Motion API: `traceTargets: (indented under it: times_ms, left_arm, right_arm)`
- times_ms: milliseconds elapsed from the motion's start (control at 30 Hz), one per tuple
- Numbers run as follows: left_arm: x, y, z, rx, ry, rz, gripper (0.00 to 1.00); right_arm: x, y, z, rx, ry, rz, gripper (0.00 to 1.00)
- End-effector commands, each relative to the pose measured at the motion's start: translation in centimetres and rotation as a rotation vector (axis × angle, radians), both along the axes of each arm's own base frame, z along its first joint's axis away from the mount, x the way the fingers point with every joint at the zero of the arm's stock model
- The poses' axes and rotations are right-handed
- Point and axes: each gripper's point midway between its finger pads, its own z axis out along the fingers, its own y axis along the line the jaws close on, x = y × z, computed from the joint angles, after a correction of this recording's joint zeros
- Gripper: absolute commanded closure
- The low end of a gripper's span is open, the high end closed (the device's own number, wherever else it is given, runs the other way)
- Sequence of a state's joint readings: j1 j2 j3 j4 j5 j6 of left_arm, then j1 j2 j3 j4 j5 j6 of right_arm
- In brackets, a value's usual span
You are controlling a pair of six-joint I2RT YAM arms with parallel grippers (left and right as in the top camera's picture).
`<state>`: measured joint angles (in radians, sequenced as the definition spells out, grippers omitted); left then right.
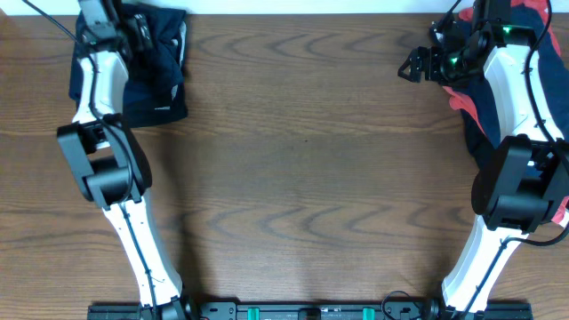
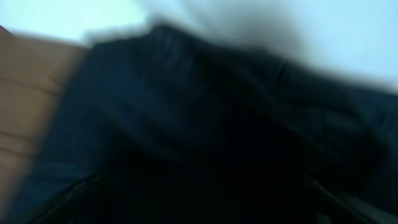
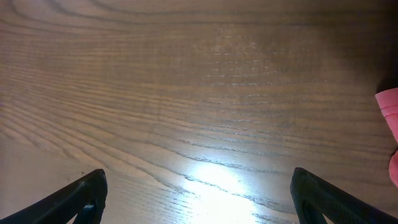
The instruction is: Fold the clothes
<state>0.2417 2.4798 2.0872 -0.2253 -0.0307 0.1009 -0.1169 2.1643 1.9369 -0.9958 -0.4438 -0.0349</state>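
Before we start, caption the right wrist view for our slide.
Open right gripper hovers over wooden table, coral-red garment at frame's right edge.

This looks like a robot lab. A wood bench (image 1: pixel 302 178) has a white and black left arm (image 1: pixel 133 236) and a right arm (image 1: pixel 480 249) on it, both fixed to a black rail (image 1: pixel 222 311) at its near edge.

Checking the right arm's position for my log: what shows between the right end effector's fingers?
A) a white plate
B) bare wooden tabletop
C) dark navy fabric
B: the right wrist view shows the right end effector open over the bare brown wooden tabletop, with coral-red fabric only at the frame's edge.
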Motion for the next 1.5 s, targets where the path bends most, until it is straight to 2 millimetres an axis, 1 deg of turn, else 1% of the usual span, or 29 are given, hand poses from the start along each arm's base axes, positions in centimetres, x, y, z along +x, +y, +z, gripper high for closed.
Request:
traceTargets:
  times_ms: [0, 33, 100, 167, 267, 367, 400, 433, 533, 600, 667, 733, 833, 867, 933, 1000, 1067, 1167, 1200, 1267, 1333, 1400, 1467]
  left_arm:
    - [-0.3, -0.6, -6.6, -0.069, 0.07, 0.012, 0.02]
    - [-0.3, -0.9, -8.3, -0.073, 0.086, 0.008, 0.02]
    - [-0.4, -1.6, -10.7, -0.078, 0.111, -0.001, 0.02]
    - [-0.6, -2.6, -12.7, -0.083, 0.139, -0.015, 0.02]
    - [-0.6, -3.9, -13.3, -0.084, 0.154, -0.033, 0.02]
    - [0.1, -4.8, -11.8, -0.055, 0.135, -0.069, 0.02]
    - [0.3, -5.1, -11.0, -0.028, 0.132, -0.085, 0.02]
    - [0.3, -5.0, -10.2, -0.008, 0.13, -0.079, 0.02]
    - [0.2, -4.1, -6.3, 0.07, 0.115, -0.019, 0.02]
    - [0.0, -3.8, -2.8, 0.092, 0.087, -0.001, 0.02]
    - [-0.2, -3.8, 1.1, 0.096, 0.051, 0.001, 0.02]
    - [-0.9, -3.9, 4.8, 0.1, 0.025, 0.003, 0.02]
    - [-2.8, -4.2, 10.9, 0.105, -0.012, 0.004, 0.02]
    - [-3.5, -4.3, 12.6, 0.107, -0.022, 0.005, 0.02]
    - [-5.2, -4.6, 16.0, 0.109, -0.039, 0.005, 0.02]
    - [-6.9, -4.9, 18.7, 0.11, -0.048, 0.005, 0.02]
    - [-8.7, -5.2, 20.8, 0.102, -0.052, 0.012, 0.02]
    - [-11.5, -5.6, 23.3, 0.037, -0.063, 0.06, 0.02]
    - [-12.5, -5.8, 23.7, 0.019, -0.054, 0.074, 0.02]
    - [-14.1, -6.0, 24.3, 0.005, -0.032, 0.083, 0.02]
    - [-15.3, -6.2, 24.5, 0.003, -0.008, 0.083, 0.02]
    - [-15.8, -6.3, 24.6, 0.002, 0.005, 0.083, 0.02]
    - [-15.9, -6.3, 24.5, 0.002, 0.007, 0.083, 0.02]
  right_arm:
    - [0.3, 0.5, 1.5, -0.017, -0.047, 0.024, 0.07]
    - [0.4, 0.5, 1.5, -0.018, -0.05, 0.024, 0.07]
    - [0.5, 0.5, 1.6, -0.018, -0.055, 0.024, 0.07]
    - [0.6, 0.5, 1.6, -0.018, -0.057, 0.024, 0.07]
    - [0.6, 0.5, 1.6, -0.018, -0.057, 0.024, 0.07]
    - [0.6, 0.5, 1.6, -0.018, -0.058, 0.023, 0.05]
    - [0.6, 0.5, 1.6, -0.018, -0.06, 0.023, 0.01]
    - [0.7, 0.5, 1.6, -0.019, -0.063, 0.024, 0.01]
    - [1.0, 0.5, 1.9, -0.021, -0.08, 0.023, 0.01]
    - [1.3, 0.3, 2.1, -0.031, -0.096, 0.02, 0.01]
    - [1.6, -0.4, 2.7, -0.063, -0.11, 0.005, 0.01]
    - [1.7, -1.0, 3.7, -0.098, -0.127, -0.009, 0.01]
    - [1.7, -1.8, 6.2, -0.15, -0.18, -0.005, 0.01]
    - [1.6, -1.9, 7.1, -0.166, -0.196, -0.004, 0.01]
    - [1.2, -2.4, 9.4, -0.198, -0.231, -0.018, 0.01]
    - [0.5, -2.6, 11.6, -0.216, -0.268, -0.028, 0.01]
    - [-0.4, -2.4, 13.7, -0.218, -0.3, -0.031, 0.01]
    - [-2.5, -1.9, 17.0, -0.221, -0.345, -0.03, 0.01]
    - [-3.4, -1.7, 18.2, -0.222, -0.362, -0.029, 0.01]
    - [-4.8, -1.5, 20.1, -0.224, -0.389, -0.029, 0.01]
    - [-6.2, -1.4, 21.7, -0.226, -0.413, -0.032, 0.01]
    - [-7.5, -1.2, 22.7, -0.227, -0.419, -0.032, 0.01]
    - [-8.9, -1.1, 23.4, -0.227, -0.417, -0.032, 0.01]
